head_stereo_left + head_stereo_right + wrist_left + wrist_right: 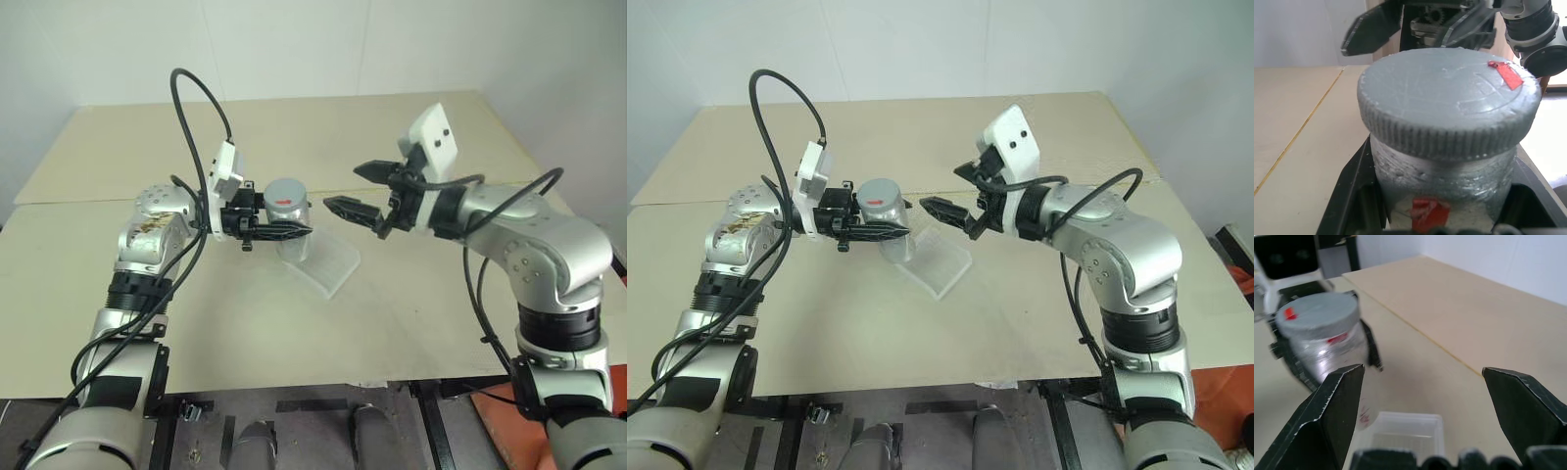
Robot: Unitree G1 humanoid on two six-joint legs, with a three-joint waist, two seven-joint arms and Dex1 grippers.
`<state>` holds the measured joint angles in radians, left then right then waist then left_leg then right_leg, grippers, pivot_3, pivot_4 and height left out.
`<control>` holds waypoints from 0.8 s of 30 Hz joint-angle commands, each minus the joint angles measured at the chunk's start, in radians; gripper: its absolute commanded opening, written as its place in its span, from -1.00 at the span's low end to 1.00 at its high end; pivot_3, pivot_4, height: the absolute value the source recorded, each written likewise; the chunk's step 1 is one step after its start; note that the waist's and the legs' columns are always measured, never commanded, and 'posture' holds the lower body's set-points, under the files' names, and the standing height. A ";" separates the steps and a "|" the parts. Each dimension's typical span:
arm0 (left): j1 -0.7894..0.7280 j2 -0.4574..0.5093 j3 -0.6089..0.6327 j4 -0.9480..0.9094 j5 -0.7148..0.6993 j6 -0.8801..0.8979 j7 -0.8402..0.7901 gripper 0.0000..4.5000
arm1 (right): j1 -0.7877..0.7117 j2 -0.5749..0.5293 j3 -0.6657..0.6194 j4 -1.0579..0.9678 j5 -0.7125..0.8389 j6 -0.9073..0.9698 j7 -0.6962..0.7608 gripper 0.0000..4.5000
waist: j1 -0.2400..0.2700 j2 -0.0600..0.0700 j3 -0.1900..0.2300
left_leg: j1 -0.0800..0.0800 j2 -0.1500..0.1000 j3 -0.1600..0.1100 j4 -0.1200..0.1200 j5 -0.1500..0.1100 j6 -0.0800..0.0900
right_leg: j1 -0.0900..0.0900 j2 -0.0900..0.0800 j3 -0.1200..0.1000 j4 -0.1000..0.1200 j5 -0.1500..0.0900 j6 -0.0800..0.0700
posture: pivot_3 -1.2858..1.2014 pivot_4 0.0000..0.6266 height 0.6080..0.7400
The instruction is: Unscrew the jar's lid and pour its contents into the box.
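Observation:
My left gripper (292, 231) is shut on the jar (291, 217), holding it upright in the air by its silvery body. The grey lid (1449, 98) with a small red mark sits on the jar. The clear box (328, 264) lies on the table just below and to the right of the jar. To the right of the jar, a short gap away, my right gripper (343, 186) is open with its fingers pointing at the lid. In the right wrist view the jar (1327, 350) stands beyond the spread fingers, with the box (1400, 431) beneath.
The beige table (392, 323) spreads wide on every side of the box. A seam (88, 201) crosses it behind the arms. White walls stand behind the far edge.

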<state>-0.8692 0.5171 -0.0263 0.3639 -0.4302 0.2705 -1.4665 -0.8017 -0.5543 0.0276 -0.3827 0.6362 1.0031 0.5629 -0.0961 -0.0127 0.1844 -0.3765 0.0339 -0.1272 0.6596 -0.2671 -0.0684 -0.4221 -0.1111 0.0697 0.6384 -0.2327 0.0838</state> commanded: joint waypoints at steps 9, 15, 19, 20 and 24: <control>-0.025 -0.010 -0.007 -0.007 0.003 -0.025 -0.006 -0.10 | -0.076 0.053 -0.023 -0.090 0.101 0.049 -0.033 1.00 | -0.001 0.000 0.000 | 0.000 0.000 0.000 0.000 0.000 0.000 | 0.000 0.000 0.000 0.000 0.000 0.000 | 0.03 -0.52 1.00; -0.031 -0.012 -0.011 -0.005 0.003 -0.030 -0.007 -0.10 | -0.128 0.118 0.039 -0.046 0.071 0.045 -0.066 1.00 | -0.002 0.000 0.000 | 0.001 0.000 0.000 0.000 0.000 0.000 | 0.000 0.000 0.000 0.001 0.000 0.000 | 0.03 -0.52 1.00; -0.030 -0.009 -0.008 -0.012 0.000 -0.027 -0.005 -0.10 | -0.143 0.138 0.069 -0.030 0.052 0.038 -0.069 1.00 | -0.001 0.000 0.000 | 0.000 0.000 0.000 0.000 0.000 0.000 | 0.000 0.000 0.000 0.000 0.000 0.000 | 0.03 -0.52 1.00; -0.027 -0.007 -0.007 -0.015 0.000 -0.026 -0.005 -0.10 | -0.146 0.142 0.074 -0.025 0.048 0.036 -0.069 1.00 | -0.001 0.000 0.000 | 0.000 0.000 0.000 0.000 0.000 0.000 | 0.000 0.000 0.000 0.001 0.000 0.000 | 0.03 -0.52 1.00; -0.020 -0.002 -0.006 -0.022 0.001 -0.026 -0.003 -0.10 | -0.158 0.158 0.086 -0.005 0.034 0.028 -0.060 1.00 | -0.001 0.000 0.000 | 0.001 0.000 0.000 0.000 0.000 0.000 | 0.000 0.000 0.000 0.001 0.000 0.000 | 0.03 -0.52 1.00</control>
<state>-0.8714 0.5042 -0.0433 0.3694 -0.4276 0.2600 -1.4696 -0.9317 -0.4000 0.1142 -0.3733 0.6773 1.0491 0.4990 -0.0976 -0.0127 0.1844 -0.3760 0.0339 -0.1274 0.6595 -0.2670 -0.0685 -0.4223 -0.1109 0.0697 0.6392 -0.2327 0.0837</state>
